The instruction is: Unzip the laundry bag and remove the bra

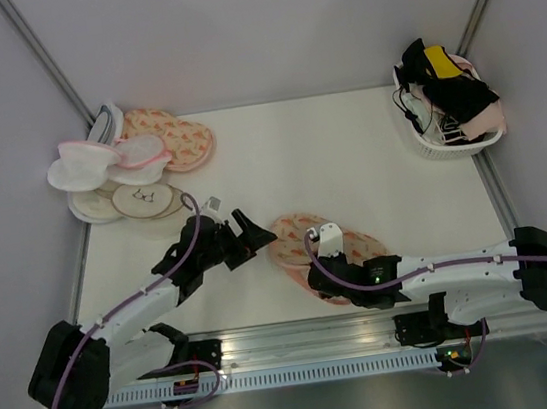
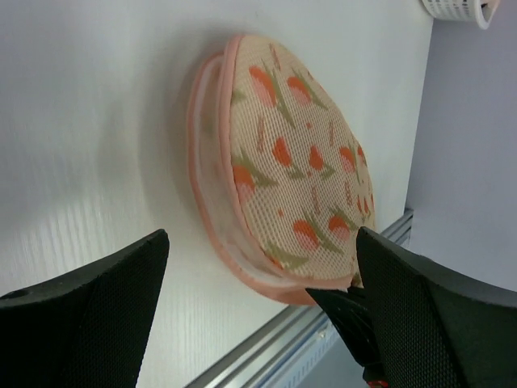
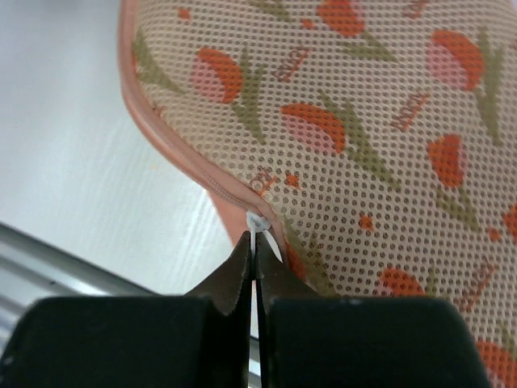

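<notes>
Pale grey walls [image 1: 260, 25] enclose a white table [image 1: 348, 154].

The peach-cream mesh laundry bag [image 3: 363, 121], printed with orange flower shapes, carries short orange words set slantwise between the flowers and repeated across the fabric. In the right wrist view the letters are too small and soft to spell out. In the top view a cream round pouch [image 1: 142, 199] bears a small dark line drawing, without legible lettering.
</notes>
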`<state>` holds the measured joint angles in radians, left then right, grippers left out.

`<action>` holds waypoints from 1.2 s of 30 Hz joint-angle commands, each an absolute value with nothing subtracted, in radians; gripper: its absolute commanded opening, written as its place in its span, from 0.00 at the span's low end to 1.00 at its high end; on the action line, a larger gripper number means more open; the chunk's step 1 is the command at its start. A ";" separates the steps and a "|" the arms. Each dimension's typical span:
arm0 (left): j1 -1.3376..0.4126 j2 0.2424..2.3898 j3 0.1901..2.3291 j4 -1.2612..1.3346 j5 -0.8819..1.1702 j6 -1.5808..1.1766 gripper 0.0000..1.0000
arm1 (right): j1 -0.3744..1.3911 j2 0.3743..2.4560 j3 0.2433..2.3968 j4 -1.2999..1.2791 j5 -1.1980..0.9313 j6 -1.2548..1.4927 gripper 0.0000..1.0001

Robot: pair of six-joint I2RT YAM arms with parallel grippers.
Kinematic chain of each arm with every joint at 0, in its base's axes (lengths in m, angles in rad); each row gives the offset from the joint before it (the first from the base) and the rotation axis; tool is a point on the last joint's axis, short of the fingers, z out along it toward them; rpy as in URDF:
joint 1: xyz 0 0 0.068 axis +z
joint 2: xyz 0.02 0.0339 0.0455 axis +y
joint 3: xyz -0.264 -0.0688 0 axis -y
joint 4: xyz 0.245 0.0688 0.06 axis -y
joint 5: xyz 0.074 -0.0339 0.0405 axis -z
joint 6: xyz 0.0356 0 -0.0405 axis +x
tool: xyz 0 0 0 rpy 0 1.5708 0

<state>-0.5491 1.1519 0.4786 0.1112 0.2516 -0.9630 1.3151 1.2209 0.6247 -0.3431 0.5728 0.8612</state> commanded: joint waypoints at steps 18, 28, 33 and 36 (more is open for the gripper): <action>-0.695 0.942 0.258 0.298 0.244 -1.259 0.70 | 1.308 1.356 0.620 0.115 0.273 0.749 0.00; -0.693 0.835 0.265 0.169 0.108 -1.207 0.02 | 1.308 1.324 0.627 0.014 0.325 0.756 0.01; -0.661 0.862 0.311 0.097 0.032 -1.149 0.02 | 1.307 1.293 0.608 -0.090 0.319 0.782 0.00; -0.614 0.899 0.345 0.074 0.023 -1.111 0.02 | 1.307 1.241 0.574 -0.146 0.311 0.807 0.01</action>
